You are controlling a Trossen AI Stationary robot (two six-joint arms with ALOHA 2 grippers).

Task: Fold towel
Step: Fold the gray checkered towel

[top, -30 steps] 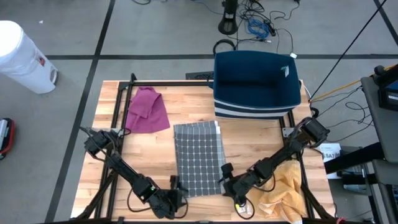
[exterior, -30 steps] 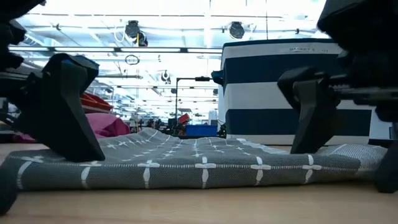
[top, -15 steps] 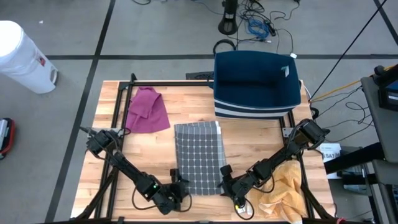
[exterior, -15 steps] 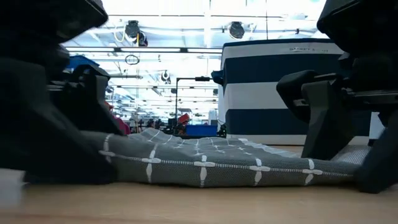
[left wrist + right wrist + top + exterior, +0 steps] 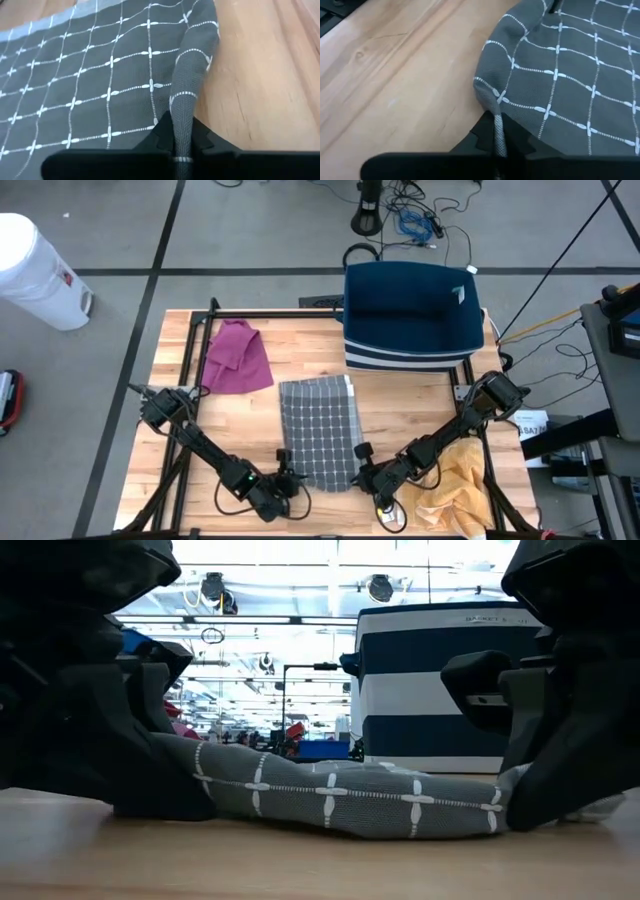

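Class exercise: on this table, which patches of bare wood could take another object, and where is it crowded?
Bare wood lies left of the grey towel, below the pink cloth, and right of the towel, below the blue basket. The near edge is crowded: left gripper, right gripper, yellow cloth.

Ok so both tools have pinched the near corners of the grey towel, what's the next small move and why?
Probably lift both corners together. The left tool and right tool are each shut on a near corner of the grey checked towel, which otherwise lies flat on the table; raising the edge lets it carry toward the far edge.
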